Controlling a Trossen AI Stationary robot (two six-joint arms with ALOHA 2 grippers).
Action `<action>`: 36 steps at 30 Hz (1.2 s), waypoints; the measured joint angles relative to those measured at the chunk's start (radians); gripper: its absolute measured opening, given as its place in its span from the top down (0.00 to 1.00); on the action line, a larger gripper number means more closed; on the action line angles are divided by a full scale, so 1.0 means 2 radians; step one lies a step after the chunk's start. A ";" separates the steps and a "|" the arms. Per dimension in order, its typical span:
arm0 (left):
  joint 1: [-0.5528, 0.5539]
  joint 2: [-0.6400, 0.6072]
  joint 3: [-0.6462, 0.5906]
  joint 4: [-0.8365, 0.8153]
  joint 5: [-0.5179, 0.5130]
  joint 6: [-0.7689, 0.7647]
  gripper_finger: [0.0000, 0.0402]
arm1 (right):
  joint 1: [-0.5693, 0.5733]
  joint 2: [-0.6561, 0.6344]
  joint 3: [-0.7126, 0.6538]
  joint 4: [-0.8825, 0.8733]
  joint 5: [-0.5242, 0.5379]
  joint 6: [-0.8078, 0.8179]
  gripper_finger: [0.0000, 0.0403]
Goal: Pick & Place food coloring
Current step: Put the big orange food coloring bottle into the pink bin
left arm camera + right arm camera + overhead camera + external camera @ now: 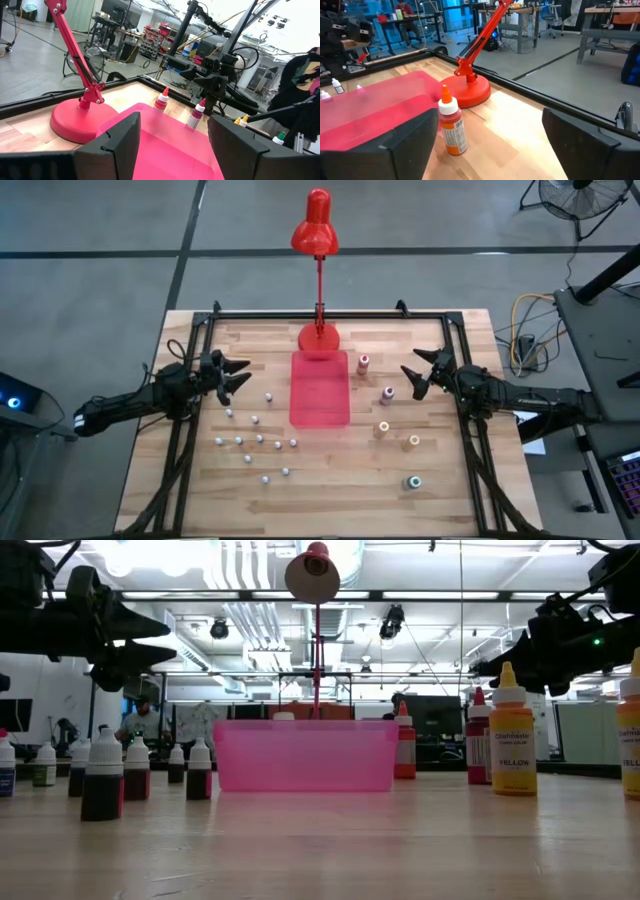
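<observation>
The food coloring bottles stand upright on the wooden table. Several small whitish-capped ones (259, 438) are grouped left of the flat red tray (320, 412). Slightly bigger ones stand right of it, among them one near the tray's far right corner (363, 363) and a teal-capped one (411, 482) near the front. My left gripper (235, 375) hovers open at the table's left, above the small bottles. My right gripper (415, 375) hovers open at the right. An orange-capped bottle (451, 127) stands ahead of its fingers, untouched.
A red desk lamp stands with its base (318, 337) just behind the tray, its head (315, 225) over the far edge. A black frame (330, 313) runs along the table's far and side edges. Bare wood lies along the near edge (330, 500).
</observation>
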State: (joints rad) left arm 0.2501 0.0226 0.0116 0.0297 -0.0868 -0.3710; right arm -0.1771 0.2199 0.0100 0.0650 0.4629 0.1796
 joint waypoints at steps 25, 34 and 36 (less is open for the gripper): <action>0.000 0.000 0.000 0.000 0.000 0.000 0.49 | 0.000 0.292 0.441 -0.287 0.004 -0.027 0.14; 0.000 0.000 0.000 0.000 0.000 0.000 0.49 | -0.012 0.406 0.604 -0.437 -0.013 -0.004 0.13; 0.000 0.000 0.000 0.000 0.000 0.000 0.49 | -0.021 0.426 0.634 -0.465 -0.031 0.007 0.14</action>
State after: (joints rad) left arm 0.2501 0.0225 0.0116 0.0298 -0.0868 -0.3708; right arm -0.2191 1.0712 1.2777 -0.8646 0.4000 0.1935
